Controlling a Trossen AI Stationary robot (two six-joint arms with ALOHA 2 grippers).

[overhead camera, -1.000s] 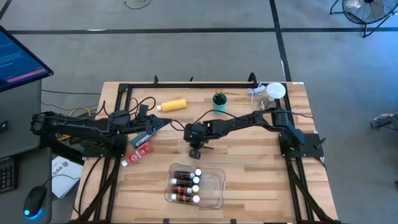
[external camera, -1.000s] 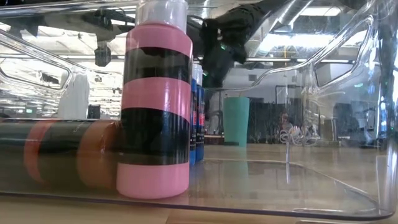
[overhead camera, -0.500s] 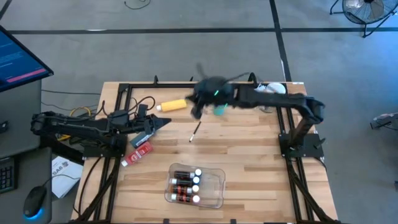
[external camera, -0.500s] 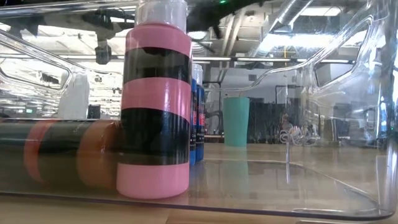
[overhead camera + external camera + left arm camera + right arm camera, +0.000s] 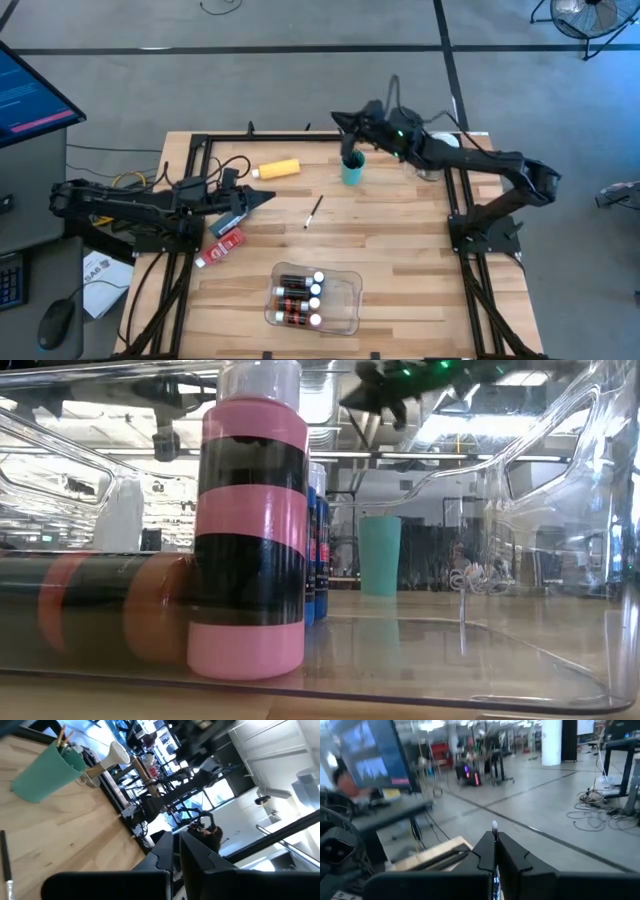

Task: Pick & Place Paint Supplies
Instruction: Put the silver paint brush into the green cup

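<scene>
My right gripper (image 5: pixel 338 119) is raised above the table's far part, just past the teal cup (image 5: pixel 352 172), and points level. It is shut on a thin paint brush (image 5: pixel 494 827). A second dark brush (image 5: pixel 313 212) lies flat on the wood at mid-table. The cup stands upright with brushes in it (image 5: pixel 62 735). My left gripper (image 5: pixel 264 198) hovers shut at the left with nothing in it. Near it lie a yellow bottle (image 5: pixel 278 169) and a red tube (image 5: pixel 228 243). My right gripper pinches the brush between its two shut fingers. The brush lies along the fingers, and its pale end (image 5: pixel 494 825) sticks out beyond their tips. The fingers point level and the brush is lifted clear of the table.
A clear plastic tray (image 5: pixel 345 300) near the front edge holds several white-capped bottles; one pink-and-black bottle (image 5: pixel 250 520) stands upright in it. A white roll (image 5: pixel 443 147) and cords sit at the far right corner. Black frame rails border the table.
My right gripper has risen from the table's middle and swung toward the far edge, tipping from pointing down to level. It now stands over the teal cup. A brush shows on the wood where the gripper was.
</scene>
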